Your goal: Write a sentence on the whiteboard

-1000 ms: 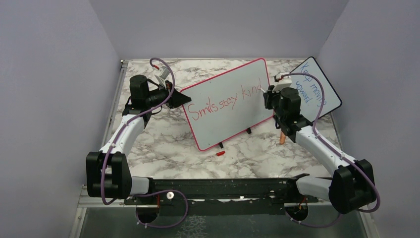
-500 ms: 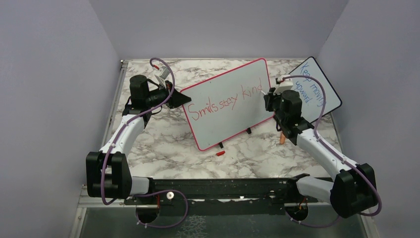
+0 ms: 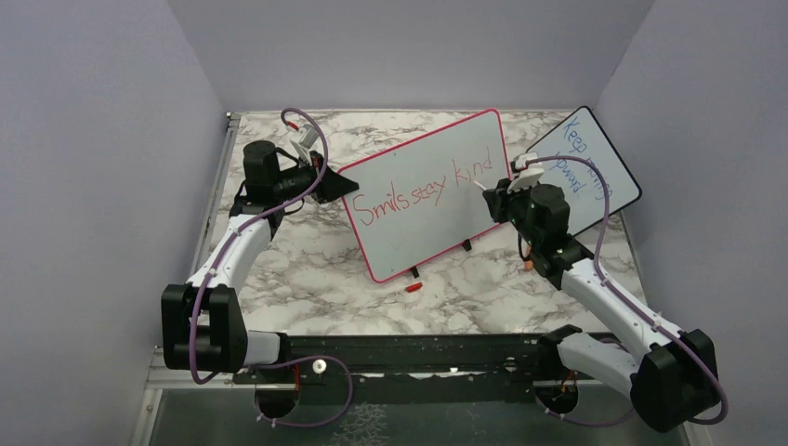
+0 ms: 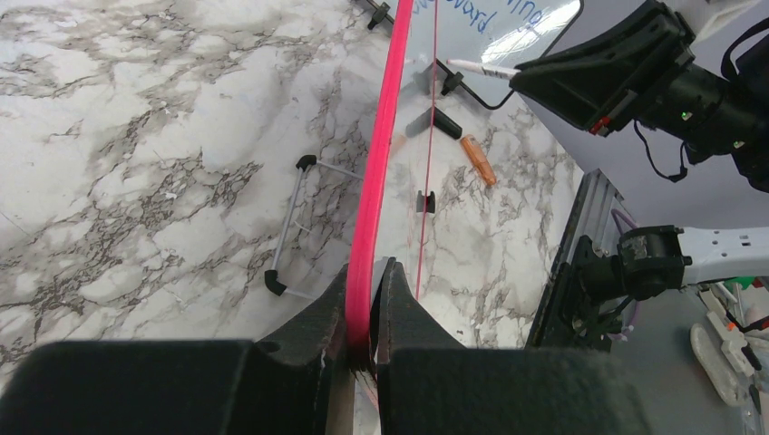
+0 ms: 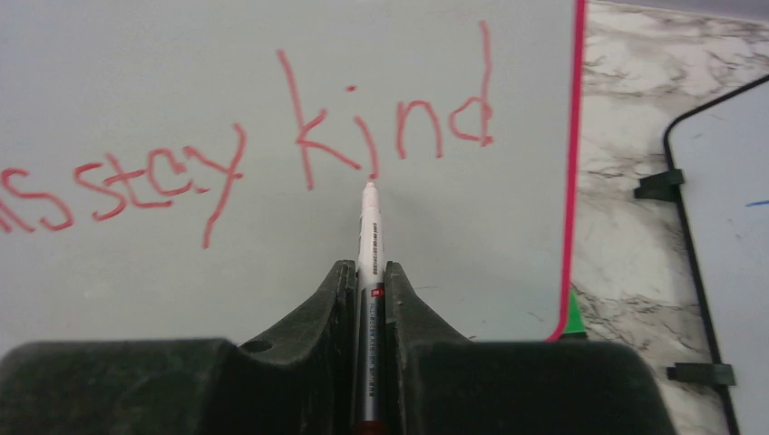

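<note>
The left gripper (image 4: 366, 272) is clenched on the left edge of the whiteboard (image 3: 418, 237), one finger on each side of the red-pink frame. The left wrist view looks along that frame edge-on.

The whiteboard stands near the middle of the marble bench (image 3: 307, 269), on small black feet, with its right end farther from the arm bases than its left end. The sentence (image 3: 423, 190), in red handwriting, runs across the upper half of the board and reads "Smils stay kind". The area below the writing is blank. A small red cap (image 3: 413, 287) lies on the bench just in front of the board's lower edge.

The right gripper (image 5: 367, 272) is clenched on a marker (image 5: 368, 227) with a white barrel, which projects forward between the fingers. The marker tip points at the board face just below the "i" of "kind". The views do not show whether the tip contacts the surface.

An orange piece (image 4: 476, 159) lies on the bench near the right arm. A black-framed board (image 3: 613, 190) with blue writing stands to the right of the whiteboard.
</note>
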